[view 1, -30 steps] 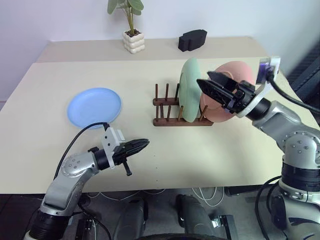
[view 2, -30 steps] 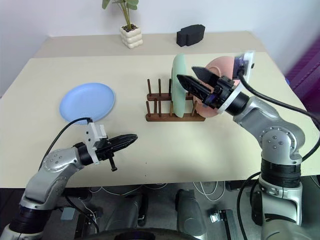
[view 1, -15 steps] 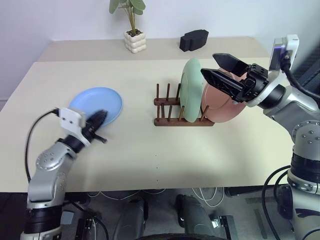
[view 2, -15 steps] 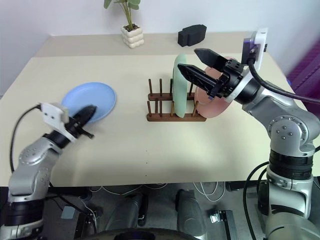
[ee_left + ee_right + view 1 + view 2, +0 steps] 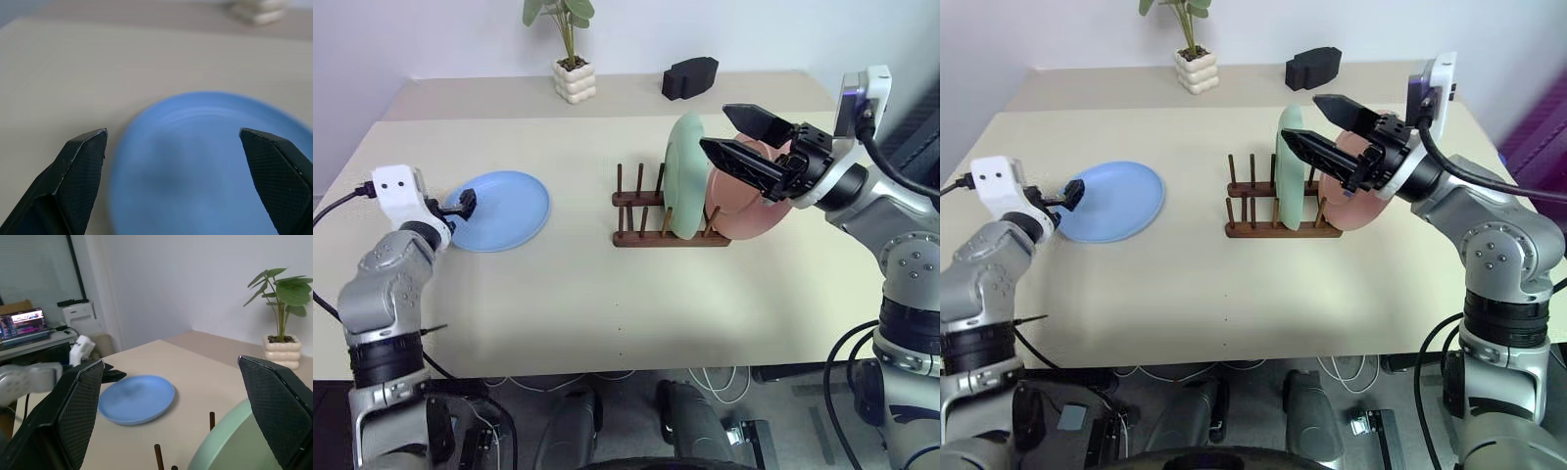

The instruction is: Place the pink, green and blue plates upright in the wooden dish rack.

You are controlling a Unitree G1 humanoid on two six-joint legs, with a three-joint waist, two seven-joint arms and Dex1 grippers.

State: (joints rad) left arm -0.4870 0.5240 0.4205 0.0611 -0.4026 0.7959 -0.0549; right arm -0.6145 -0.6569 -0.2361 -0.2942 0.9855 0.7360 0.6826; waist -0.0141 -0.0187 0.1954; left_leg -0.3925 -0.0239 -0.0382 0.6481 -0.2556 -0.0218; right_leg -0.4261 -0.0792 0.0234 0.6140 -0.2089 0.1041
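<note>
The blue plate [image 5: 499,210] lies flat on the left of the table. My left gripper [image 5: 465,204] sits low at its left rim, open, its fingers [image 5: 80,161] spread wide with the plate [image 5: 205,161] just ahead of them and nothing gripped. The green plate [image 5: 683,176] stands upright in the wooden dish rack [image 5: 641,211]. The pink plate [image 5: 749,211] stands beside it at the rack's right end. My right gripper [image 5: 715,127] hovers open above and in front of the pink plate, holding nothing.
A potted plant [image 5: 573,69] and a black object [image 5: 690,76] sit at the back. Several empty pegs stand on the rack's left half. Bare tabletop runs between the blue plate and the rack. A laptop [image 5: 24,325] stands off the table's left.
My left arm has swung left and forward from the table's front to the blue plate's rim, and its gripper has gone from shut to open. The right gripper rose slightly.
</note>
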